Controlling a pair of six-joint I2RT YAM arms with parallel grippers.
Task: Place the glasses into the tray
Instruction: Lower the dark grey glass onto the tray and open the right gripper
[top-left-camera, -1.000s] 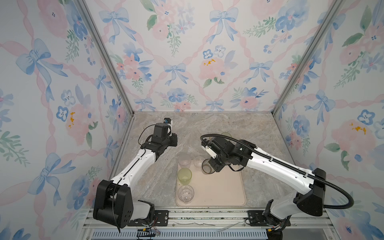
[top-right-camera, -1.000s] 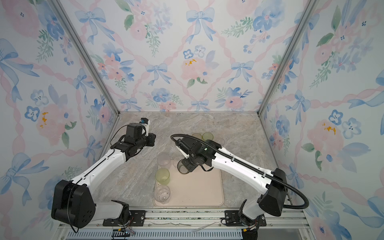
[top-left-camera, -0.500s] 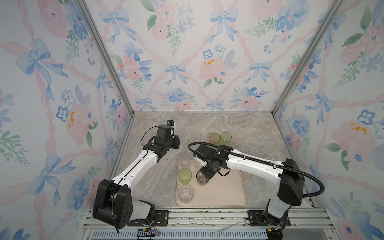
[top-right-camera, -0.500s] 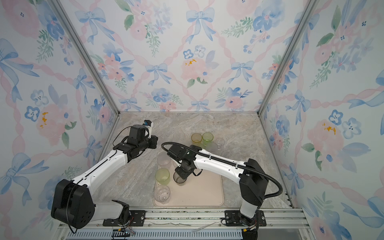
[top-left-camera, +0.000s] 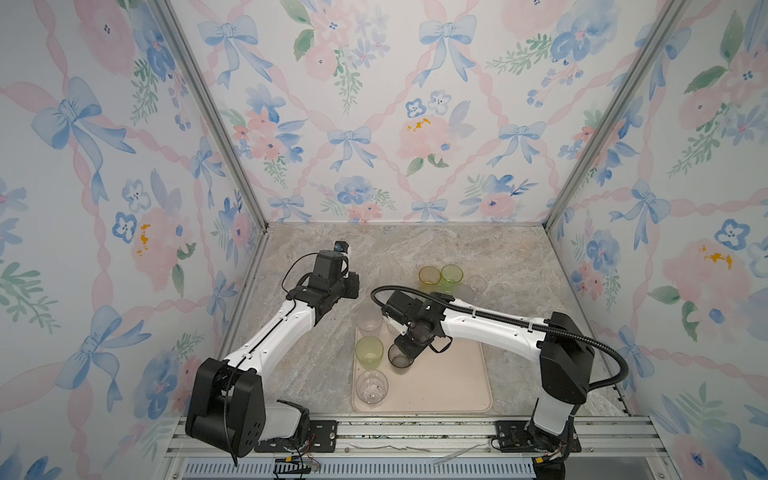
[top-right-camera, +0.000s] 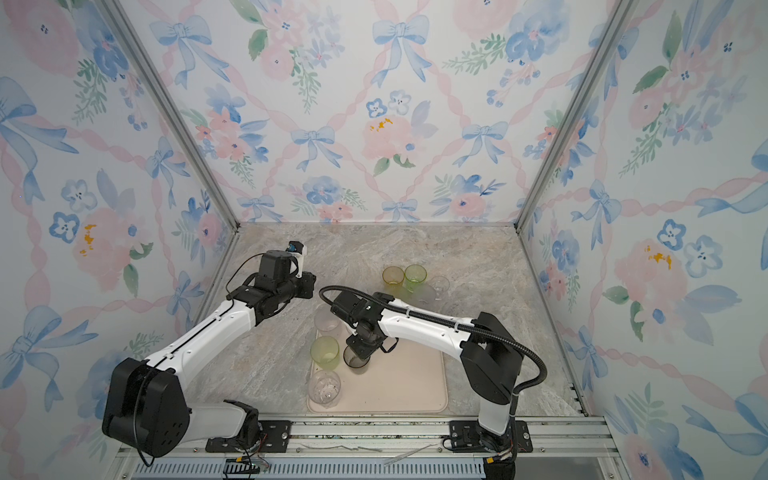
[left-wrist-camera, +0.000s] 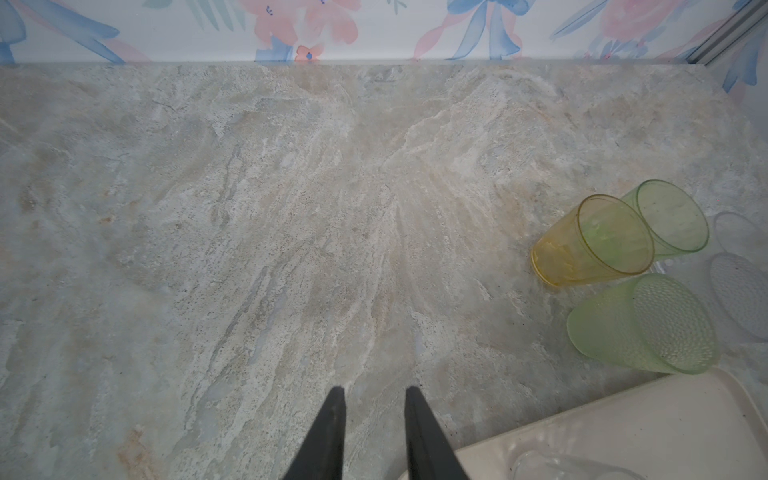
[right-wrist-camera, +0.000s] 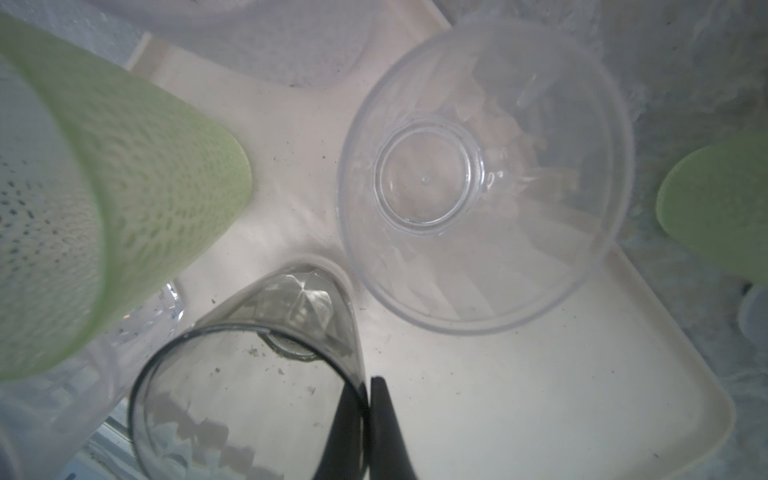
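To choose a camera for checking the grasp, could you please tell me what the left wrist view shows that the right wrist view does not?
Only left wrist: the left gripper, jaws apart and empty over bare table, plus the amber glass and a smooth green glass on the table. Only right wrist: the right gripper shut on the rim of the grey glass, beside a clear glass on the tray. Both: the tray, and probably the dimpled green glass just off its corner.
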